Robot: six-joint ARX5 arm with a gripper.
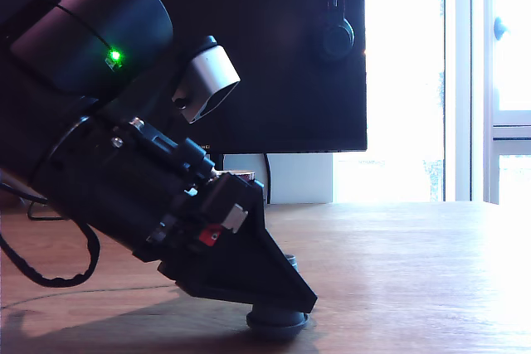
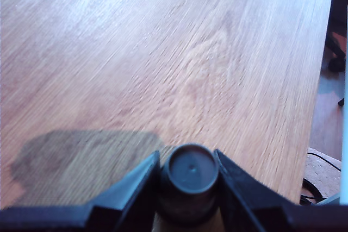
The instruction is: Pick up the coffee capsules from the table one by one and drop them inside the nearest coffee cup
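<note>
- Nearest to us, the gripper (image 2: 190,188) has its two dark jaws set on either side of a dark grey capsule (image 2: 190,173), pinching it; in the wrist view we see no gap between jaw and pod on either side.
- The capsule sits squarely between the jaws, so nothing needs correcting sideways. Its round end faces the wrist camera, which puts its axis roughly upright and across the line of the jaws.
- In the exterior view the capsule (image 1: 277,322) shows as a flared rim just under the gripper tip (image 1: 286,300), with that rim at the table (image 1: 415,271). We judge it is on or barely off the wood; we cannot tell which.
- The arm leans in from the exterior view's left, tilted steeply down toward the pod.
- Beyond the gripper, the wrist view shows bare wood grain, the arm's shadow (image 2: 81,158) and, at the right, the table edge with the floor past it. No cup and no other capsules appear in either view.
- So the coming move turns on something hidden: we cannot say which way the cup lies from the gripper. We judge a straight lift comes first, then a search.
- Farthest back stands a dark monitor (image 1: 274,55) against bright windows.
</note>
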